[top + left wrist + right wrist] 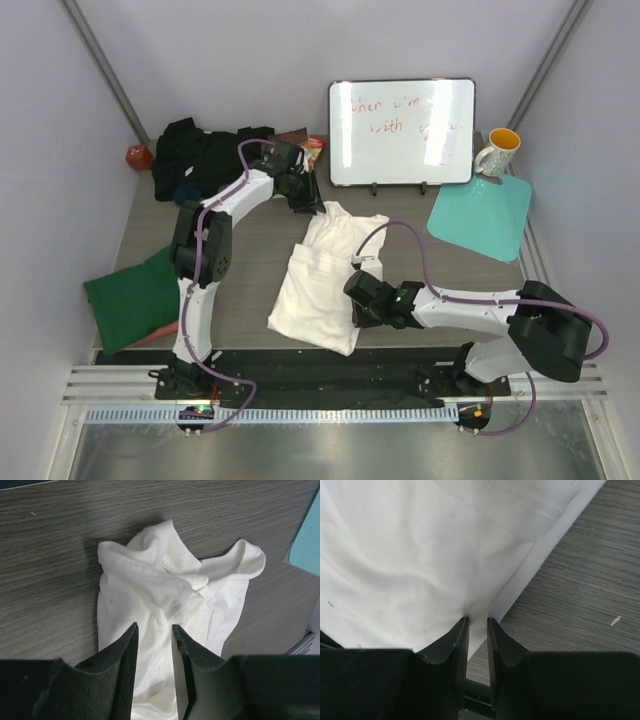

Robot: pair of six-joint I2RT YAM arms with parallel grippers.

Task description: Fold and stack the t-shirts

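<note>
Grey woodgrain table (470,265), white t-shirt (318,290) spread centre, pale walls (230,60).

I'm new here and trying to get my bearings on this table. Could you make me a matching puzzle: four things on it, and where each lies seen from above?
Things:
1. white t-shirt
2. dark green t-shirt
3. black t-shirt
4. teal mat

Places:
A. far left corner
B. right side, next to the mug
C. middle of the table
D. left edge, near side

Pairs: 1-C, 2-D, 3-A, 4-B
</note>
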